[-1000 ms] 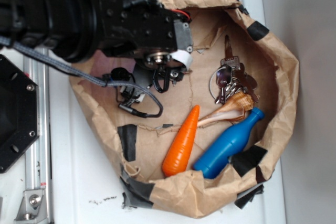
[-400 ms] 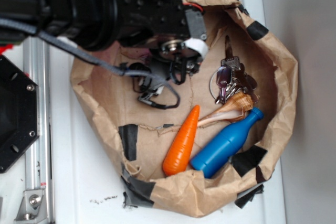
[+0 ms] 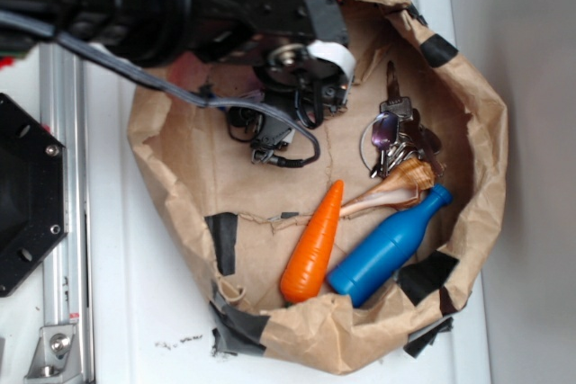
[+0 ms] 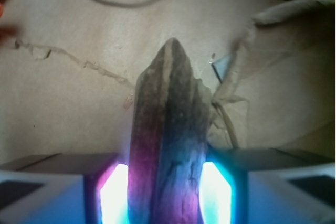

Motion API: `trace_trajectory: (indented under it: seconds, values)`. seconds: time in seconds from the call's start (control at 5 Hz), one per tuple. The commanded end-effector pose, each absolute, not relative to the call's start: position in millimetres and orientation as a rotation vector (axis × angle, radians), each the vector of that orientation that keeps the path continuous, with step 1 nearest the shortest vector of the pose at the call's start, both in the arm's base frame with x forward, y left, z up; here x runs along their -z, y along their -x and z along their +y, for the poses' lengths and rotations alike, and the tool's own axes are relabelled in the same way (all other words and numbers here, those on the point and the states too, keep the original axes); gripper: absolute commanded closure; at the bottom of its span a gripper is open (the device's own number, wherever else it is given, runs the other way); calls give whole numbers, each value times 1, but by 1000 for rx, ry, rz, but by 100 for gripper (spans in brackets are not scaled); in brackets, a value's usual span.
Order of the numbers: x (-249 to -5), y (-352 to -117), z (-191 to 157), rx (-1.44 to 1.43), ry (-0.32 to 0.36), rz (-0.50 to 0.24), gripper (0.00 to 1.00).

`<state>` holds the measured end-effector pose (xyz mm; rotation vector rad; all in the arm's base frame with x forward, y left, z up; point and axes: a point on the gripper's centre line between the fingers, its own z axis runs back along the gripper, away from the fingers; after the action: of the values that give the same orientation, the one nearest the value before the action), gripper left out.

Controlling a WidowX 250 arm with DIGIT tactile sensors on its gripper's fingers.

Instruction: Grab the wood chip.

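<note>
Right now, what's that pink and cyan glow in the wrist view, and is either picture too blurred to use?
Wrist view: lit fingers tint the wood chip pink and cyan; its near end is soft, the tip sharp. Exterior view: evenly lit, but the arm hides the chip.

A white table [image 3: 144, 312] carries a taped brown paper bag [image 3: 486, 132].

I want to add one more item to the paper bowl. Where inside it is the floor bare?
Bare paper lies left of the carrot, between the black tape patch and the cable loop. The right side is crowded: keys, seashell and blue bottle touch. The gripper, shut on the wood chip, fills the top.
</note>
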<state>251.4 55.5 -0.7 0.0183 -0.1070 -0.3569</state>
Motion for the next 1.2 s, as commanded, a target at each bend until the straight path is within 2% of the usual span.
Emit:
trace_trajectory:
  seconds: [0.0,0.2,0.4,0.8,1.0]
  values:
    - [-57,-238,52,157,6,-228,100]
    - [-107,-238,47,85,19,-279,100]
    - [-157,-227,44,-124,-26,-263,100]
    - [-165,-204,40,-211,-58,-232,100]
    - [-171,-205,44,-257,-9,-194,100]
